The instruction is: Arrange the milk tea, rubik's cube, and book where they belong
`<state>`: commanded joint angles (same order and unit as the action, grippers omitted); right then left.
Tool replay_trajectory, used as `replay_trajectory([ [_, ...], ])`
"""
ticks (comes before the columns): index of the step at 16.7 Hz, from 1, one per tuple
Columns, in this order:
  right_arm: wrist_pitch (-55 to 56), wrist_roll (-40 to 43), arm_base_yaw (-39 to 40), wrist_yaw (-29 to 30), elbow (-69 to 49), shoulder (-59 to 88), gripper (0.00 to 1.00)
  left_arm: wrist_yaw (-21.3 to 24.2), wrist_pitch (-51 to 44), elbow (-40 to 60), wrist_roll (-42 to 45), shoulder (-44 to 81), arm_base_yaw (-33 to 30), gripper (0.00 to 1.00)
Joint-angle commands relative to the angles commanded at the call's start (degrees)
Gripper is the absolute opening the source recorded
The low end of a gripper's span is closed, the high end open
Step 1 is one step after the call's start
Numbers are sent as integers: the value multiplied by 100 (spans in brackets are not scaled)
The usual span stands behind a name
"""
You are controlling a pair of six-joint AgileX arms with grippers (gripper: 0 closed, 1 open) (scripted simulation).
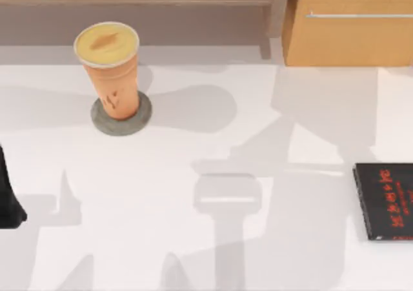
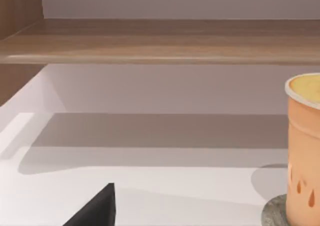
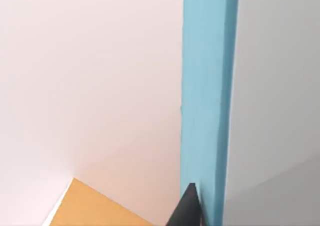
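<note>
The milk tea (image 1: 110, 68), a tall orange-tan cup with a pale yellow lid, stands upright on a grey round coaster (image 1: 121, 122) at the table's back left; the left wrist view has it (image 2: 303, 151) close by. My left gripper (image 1: 10, 200) sits low at the table's left edge, apart from the cup. The book (image 3: 207, 100), light blue, stands on edge right in front of my right gripper (image 3: 186, 211), which is shut on it, one dark finger flat against its cover. The rubik's cube is out of view.
A wooden shelf (image 1: 135, 0) runs along the back, over the table. A light wooden cabinet (image 1: 352, 26) with a metal handle stands at the back right. A thin black book with red lettering (image 1: 387, 200) lies at the right edge.
</note>
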<state>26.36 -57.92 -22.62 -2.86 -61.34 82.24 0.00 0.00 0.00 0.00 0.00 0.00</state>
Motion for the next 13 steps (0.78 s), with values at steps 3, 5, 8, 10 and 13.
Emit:
replay_trajectory([
  [3,-38,-969,211,416,811,-503,0,0,0,0,0,0,0,100],
  [5,-53,-1418,455,684,1534,-787,0,0,0,0,0,0,0,100],
  [8,-69,-1940,1059,1015,2889,-1267,0,0,0,0,0,0,0,100],
  [10,-68,-2389,1619,1208,3872,-1606,0,0,0,0,0,0,0,100],
  [13,-60,-3070,2460,1388,5124,-2173,0,0,0,0,0,0,0,100],
])
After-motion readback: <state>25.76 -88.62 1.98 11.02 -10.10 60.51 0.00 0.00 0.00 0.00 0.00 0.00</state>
